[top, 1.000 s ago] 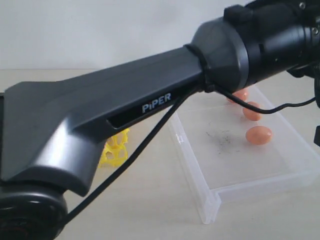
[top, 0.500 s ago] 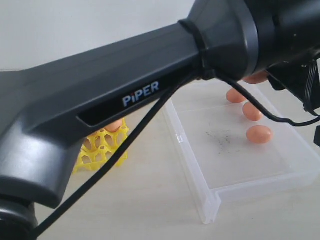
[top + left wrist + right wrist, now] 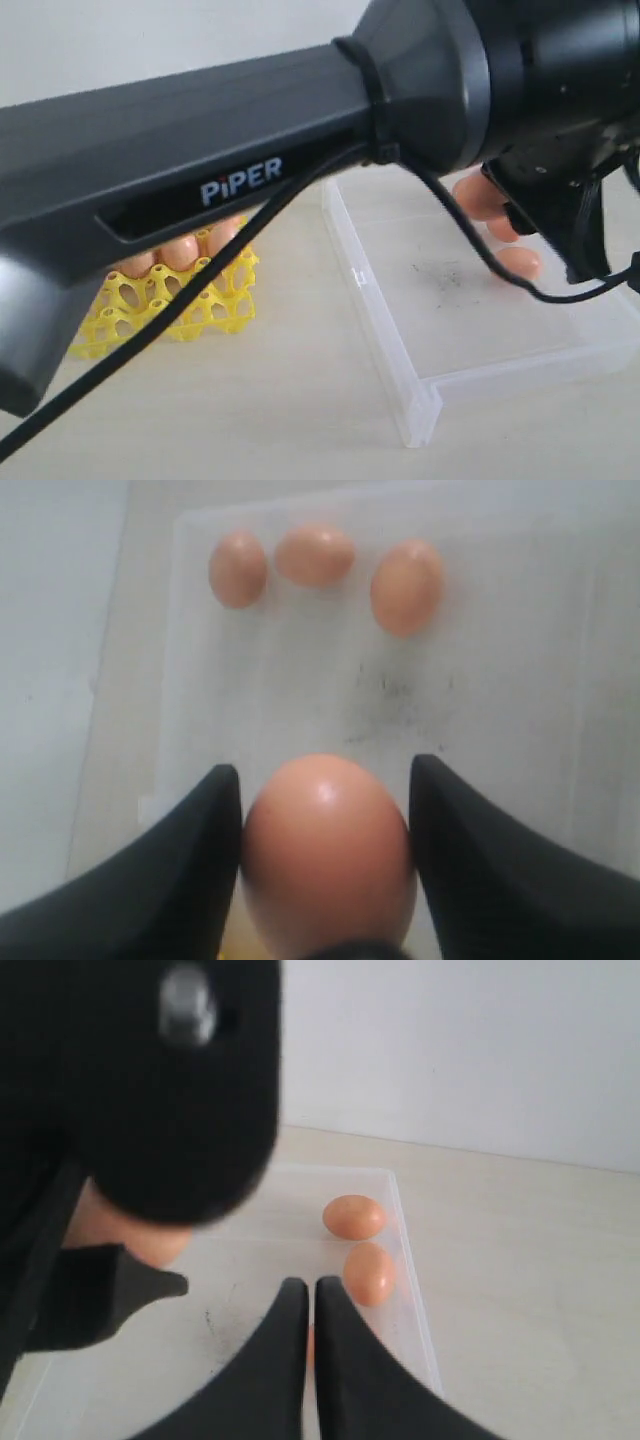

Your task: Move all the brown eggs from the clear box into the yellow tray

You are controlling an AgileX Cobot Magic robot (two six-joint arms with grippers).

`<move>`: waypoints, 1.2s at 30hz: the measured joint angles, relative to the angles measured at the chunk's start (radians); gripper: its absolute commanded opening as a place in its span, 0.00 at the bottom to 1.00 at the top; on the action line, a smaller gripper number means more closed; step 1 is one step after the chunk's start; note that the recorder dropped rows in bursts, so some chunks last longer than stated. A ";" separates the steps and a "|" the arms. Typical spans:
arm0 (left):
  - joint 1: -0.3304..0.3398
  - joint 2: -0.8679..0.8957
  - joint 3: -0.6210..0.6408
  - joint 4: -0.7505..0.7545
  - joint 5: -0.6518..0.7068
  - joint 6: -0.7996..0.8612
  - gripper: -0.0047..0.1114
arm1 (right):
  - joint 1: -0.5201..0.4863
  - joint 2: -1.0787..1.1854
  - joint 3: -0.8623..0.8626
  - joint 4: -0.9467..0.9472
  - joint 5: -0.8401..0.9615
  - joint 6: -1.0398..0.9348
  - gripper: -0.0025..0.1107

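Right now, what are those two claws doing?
Left gripper: closed on a brown egg.
Right gripper: shut, holding nothing.

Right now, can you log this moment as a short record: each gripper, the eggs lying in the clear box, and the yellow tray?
left gripper: jaws closed on a brown egg, over the clear box
right gripper: jaws shut, nothing held
loose eggs: three on the box floor
yellow tray: beside the box, holds tray eggs; count hidden by the arm
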 measured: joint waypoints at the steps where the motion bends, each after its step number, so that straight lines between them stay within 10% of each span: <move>1: 0.000 -0.011 0.031 0.011 0.000 -0.002 0.07 | 0.000 0.000 0.000 0.000 0.000 0.000 0.02; 26: 0.080 -0.788 1.046 0.198 -0.469 -0.564 0.07 | 0.000 0.000 0.000 0.000 0.000 0.000 0.02; 36: 0.208 -1.008 1.382 0.588 -0.652 -1.125 0.07 | 0.000 0.000 0.000 0.000 0.000 0.000 0.02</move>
